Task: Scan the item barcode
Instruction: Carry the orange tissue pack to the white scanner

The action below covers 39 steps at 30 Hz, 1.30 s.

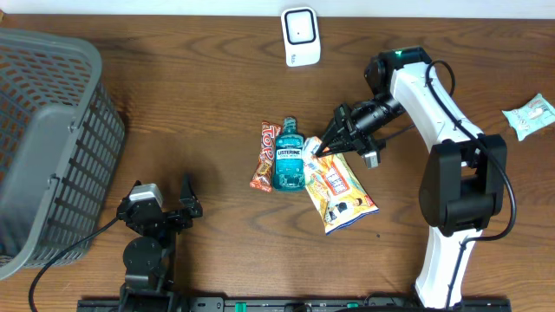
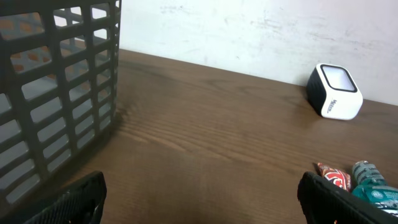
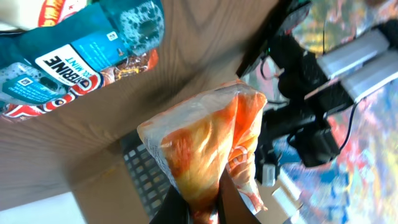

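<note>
Evidently the right tool (image 1: 319, 147) is clenching a small orange-and-white packet. Lifting it slowly toward the upper-centre scanner (image 1: 301, 36) is looking wisest. The left tool (image 1: 162, 198) is gaping idle.

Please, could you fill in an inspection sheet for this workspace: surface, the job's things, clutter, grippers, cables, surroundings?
Surface: brown wooden table, no spills seen.
Job's things: white barcode scanner upright at the far edge; snack packet lying flat; Listerine bottle and candy bar lying side by side next to it.
Clutter: grey plastic basket at the left; small wrapped packet at the right edge.
Grippers: left gripper open and empty; right gripper shut on a small orange-and-white packet.
Cables: black cable runs from the left arm past the basket; another loops beside the right arm.
Surroundings: pale wall behind the table.
</note>
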Each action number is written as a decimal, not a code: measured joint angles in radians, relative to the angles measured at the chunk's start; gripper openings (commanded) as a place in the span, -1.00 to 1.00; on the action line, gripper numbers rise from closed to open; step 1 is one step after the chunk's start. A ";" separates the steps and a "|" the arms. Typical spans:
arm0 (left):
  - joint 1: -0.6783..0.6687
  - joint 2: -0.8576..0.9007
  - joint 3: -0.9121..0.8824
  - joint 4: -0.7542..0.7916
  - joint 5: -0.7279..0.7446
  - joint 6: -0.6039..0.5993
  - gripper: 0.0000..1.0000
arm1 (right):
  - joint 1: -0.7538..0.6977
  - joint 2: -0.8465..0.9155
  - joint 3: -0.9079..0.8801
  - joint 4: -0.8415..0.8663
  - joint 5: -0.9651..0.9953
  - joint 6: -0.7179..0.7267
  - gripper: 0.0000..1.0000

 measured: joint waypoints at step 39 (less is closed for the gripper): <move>0.000 0.000 0.000 -0.001 0.000 0.000 0.95 | 0.011 0.000 0.002 1.106 0.231 -0.838 -0.98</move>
